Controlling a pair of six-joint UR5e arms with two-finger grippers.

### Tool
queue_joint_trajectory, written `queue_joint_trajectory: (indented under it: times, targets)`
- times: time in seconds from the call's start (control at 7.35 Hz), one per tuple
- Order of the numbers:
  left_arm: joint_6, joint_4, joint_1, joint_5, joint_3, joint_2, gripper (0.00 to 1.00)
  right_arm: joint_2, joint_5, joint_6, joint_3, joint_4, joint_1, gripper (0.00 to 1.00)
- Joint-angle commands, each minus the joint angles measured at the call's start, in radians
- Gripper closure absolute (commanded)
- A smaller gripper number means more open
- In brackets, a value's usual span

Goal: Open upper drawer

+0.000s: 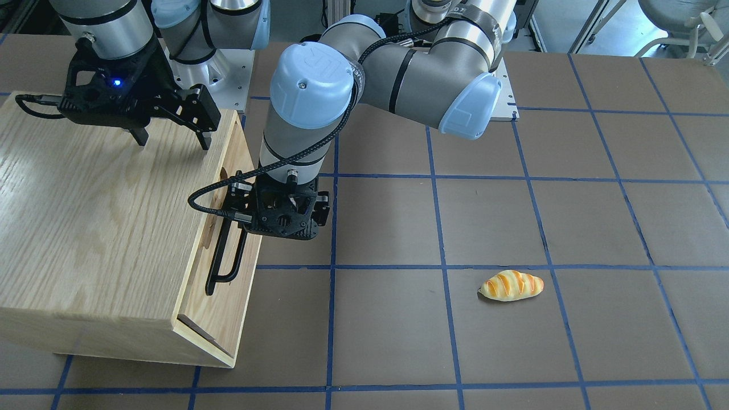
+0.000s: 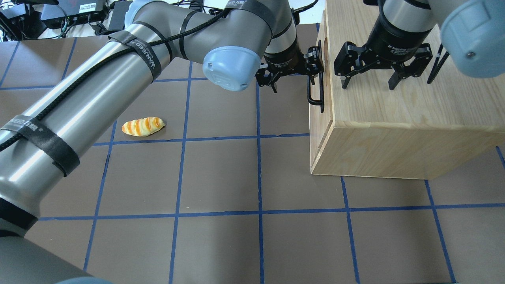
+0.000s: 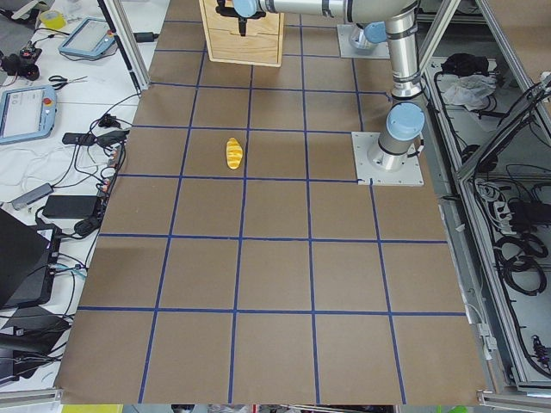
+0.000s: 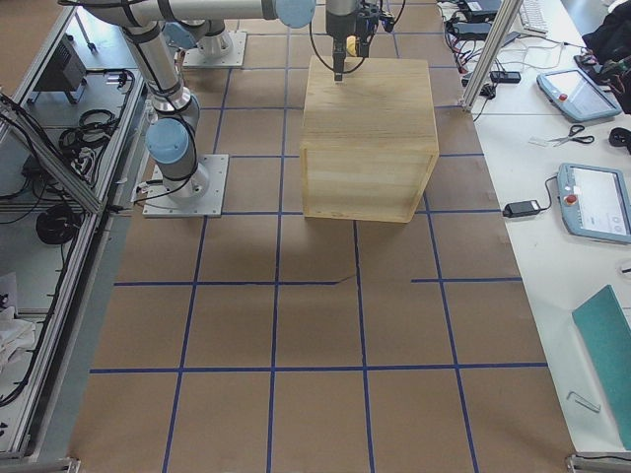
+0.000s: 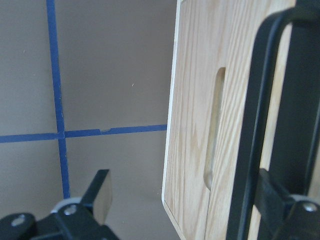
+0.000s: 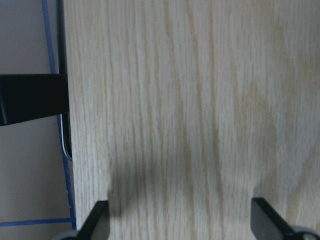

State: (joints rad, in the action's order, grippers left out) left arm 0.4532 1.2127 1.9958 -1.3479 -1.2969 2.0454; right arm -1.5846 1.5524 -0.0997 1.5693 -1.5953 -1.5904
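The upper drawer's pale front (image 1: 230, 151) faces the table's middle, with its black bar handle (image 1: 225, 267) over an oblong recess (image 5: 215, 130). My left gripper (image 1: 276, 225) is open at that front. In the left wrist view the handle (image 5: 250, 125) stands between the fingers, close to the right finger (image 5: 280, 205); the other finger (image 5: 100, 192) hangs over the table. From overhead the left gripper (image 2: 294, 81) has one finger by the handle (image 2: 315, 96). My right gripper (image 2: 367, 85) is open and empty just above the oak cabinet top (image 2: 394, 118). I cannot tell whether the drawer is flush.
A toy bread roll (image 1: 511, 285) lies on the brown mat with blue grid lines, apart from the cabinet; it also shows overhead (image 2: 143, 126). The cabinet (image 4: 370, 128) stands on the robot's right side. The lower pale panel (image 1: 211, 322) shows no handle.
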Motion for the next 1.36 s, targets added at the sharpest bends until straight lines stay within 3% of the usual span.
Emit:
queue_joint_trajectory:
  times: [0.0, 1.22]
  targets:
    - [-0.013, 0.005, 0.000, -0.025, -0.001, 0.004, 0.00, 0.000, -0.002, 0.000, 0.000, 0.000, 0.000, 0.00]
    - [-0.021, 0.044, -0.002, -0.123, -0.007, -0.025, 0.00, 0.000, 0.000, 0.000, 0.000, 0.000, 0.000, 0.00]
